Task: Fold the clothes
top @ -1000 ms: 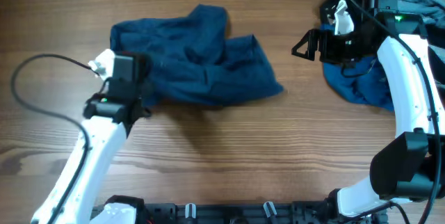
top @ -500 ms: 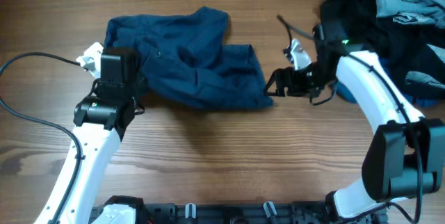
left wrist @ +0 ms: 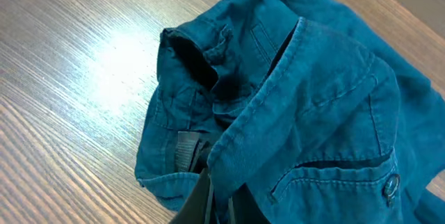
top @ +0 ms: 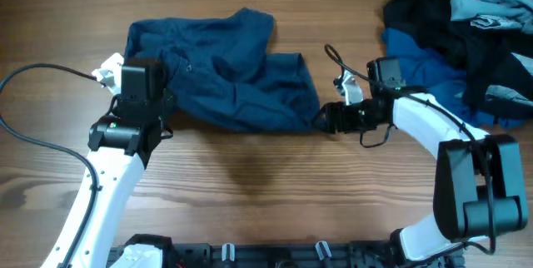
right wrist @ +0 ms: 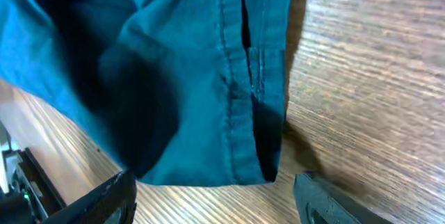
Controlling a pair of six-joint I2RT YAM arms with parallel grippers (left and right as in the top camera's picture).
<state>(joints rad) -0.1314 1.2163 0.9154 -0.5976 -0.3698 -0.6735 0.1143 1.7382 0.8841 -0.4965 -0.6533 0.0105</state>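
Crumpled dark blue denim shorts (top: 225,72) lie on the wooden table at centre left. My left gripper (top: 162,101) is shut on their left waistband edge, and the wrist view shows its fingers (left wrist: 222,200) pinching a fold of the cloth (left wrist: 292,106). My right gripper (top: 321,121) is open and sits at the shorts' lower right corner. In the right wrist view the hem (right wrist: 236,113) lies just ahead of the two spread fingers (right wrist: 215,196), which touch nothing.
A pile of clothes (top: 466,35) lies at the back right: black, bright blue and grey-blue pieces. A cable loops off the left arm at the table's left (top: 33,76). Bare wood (top: 250,176) shows in front of the shorts.
My right arm has swung from the clothes pile leftward and down to the shorts' right corner. My left gripper shifted slightly left with the waistband, then held still.
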